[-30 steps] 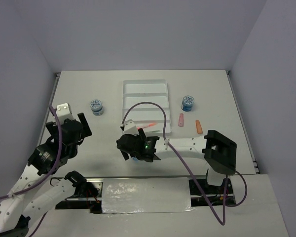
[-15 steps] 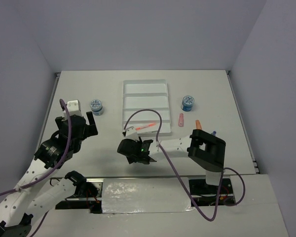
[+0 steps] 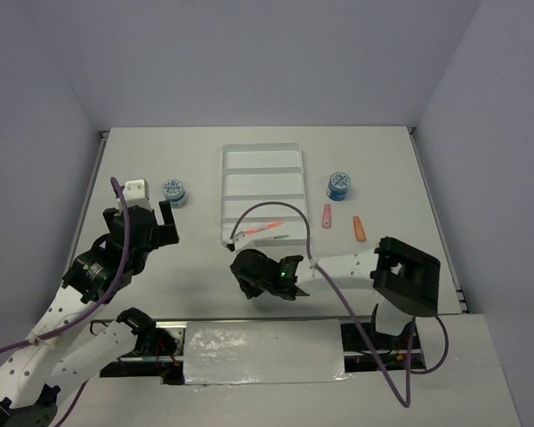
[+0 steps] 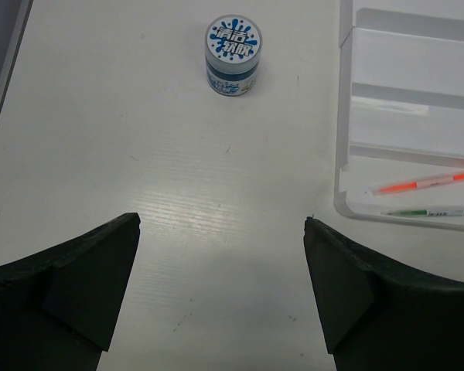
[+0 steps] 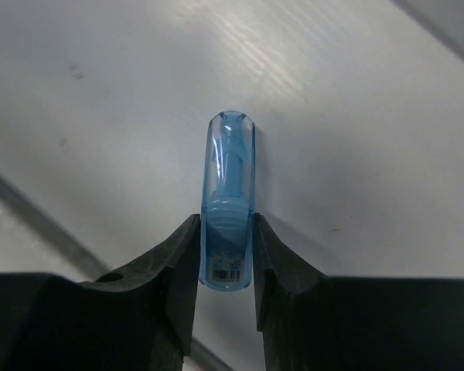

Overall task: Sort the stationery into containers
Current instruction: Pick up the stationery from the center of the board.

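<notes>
From above, the right gripper [image 3: 267, 274] hangs just short of the tray [image 3: 224, 178], by its nearest compartment, where an orange pen [image 3: 265, 229] lies. White table [image 3: 383, 160], plain pale walls [image 3: 249, 53].

Left wrist: the left gripper [image 4: 221, 222] is spread wide and empty, with a patterned tub [image 4: 232, 56] ahead.

Right wrist: jaws pinched on a short blue stick [image 5: 229, 201] (clear-capped). It looks like the carry step. Next it must clear the rim and let go.

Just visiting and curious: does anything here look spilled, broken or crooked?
Nothing looks spilled or broken. The orange pen lies slightly slanted in the white tray's compartment nearest the arms; otherwise nothing stands out.
</notes>
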Robot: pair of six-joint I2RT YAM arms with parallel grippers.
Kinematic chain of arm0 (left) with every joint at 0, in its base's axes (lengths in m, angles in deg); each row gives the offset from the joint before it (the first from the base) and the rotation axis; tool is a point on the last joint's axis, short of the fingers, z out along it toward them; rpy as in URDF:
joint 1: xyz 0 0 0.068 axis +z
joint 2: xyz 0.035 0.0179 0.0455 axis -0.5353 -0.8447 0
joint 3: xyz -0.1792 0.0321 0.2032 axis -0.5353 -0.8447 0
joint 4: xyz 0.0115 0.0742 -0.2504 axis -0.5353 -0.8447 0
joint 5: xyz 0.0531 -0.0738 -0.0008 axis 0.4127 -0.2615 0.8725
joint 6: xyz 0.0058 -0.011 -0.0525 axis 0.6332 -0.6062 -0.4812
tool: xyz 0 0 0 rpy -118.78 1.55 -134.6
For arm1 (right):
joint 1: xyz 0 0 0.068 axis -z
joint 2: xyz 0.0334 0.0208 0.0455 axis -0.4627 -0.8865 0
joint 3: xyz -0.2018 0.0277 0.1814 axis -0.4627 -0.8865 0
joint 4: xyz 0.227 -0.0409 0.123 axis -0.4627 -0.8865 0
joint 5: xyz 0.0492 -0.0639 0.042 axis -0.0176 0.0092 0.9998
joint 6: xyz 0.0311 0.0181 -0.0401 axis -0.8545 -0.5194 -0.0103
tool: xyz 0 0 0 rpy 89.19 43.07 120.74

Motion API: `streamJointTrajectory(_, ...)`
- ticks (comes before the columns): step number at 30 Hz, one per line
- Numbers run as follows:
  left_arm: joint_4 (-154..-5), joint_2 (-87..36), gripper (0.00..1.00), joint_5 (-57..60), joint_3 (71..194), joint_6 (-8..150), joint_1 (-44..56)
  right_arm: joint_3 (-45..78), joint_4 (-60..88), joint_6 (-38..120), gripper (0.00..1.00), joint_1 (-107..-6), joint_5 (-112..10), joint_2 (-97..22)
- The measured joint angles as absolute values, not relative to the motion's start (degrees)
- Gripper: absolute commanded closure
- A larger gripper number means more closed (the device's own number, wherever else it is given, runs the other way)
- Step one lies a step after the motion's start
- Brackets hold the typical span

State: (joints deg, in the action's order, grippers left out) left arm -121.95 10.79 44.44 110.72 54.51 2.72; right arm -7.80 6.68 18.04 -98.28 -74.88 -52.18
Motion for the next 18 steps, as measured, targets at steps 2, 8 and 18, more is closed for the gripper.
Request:
streamJointTrajectory(2,-121.5,10.8,0.01,44.1,110.7,54.9,2.8,-9.4,7.8,22.3,0.95,-97.9,-71.8,-47.9)
streamJointTrajectory(8,-120.9,10.9,0.01,43.5,110.7,55.8,3.5,-5.2,10.5,32.7,0.96,-85.4,-63.8,-42.8)
streamJointTrajectory(18,-120.1,11.1,0.01,41.0,110.5,57.0,4.4,18.2,4.9,47.0,0.92,-73.8,-60.7,-61.8)
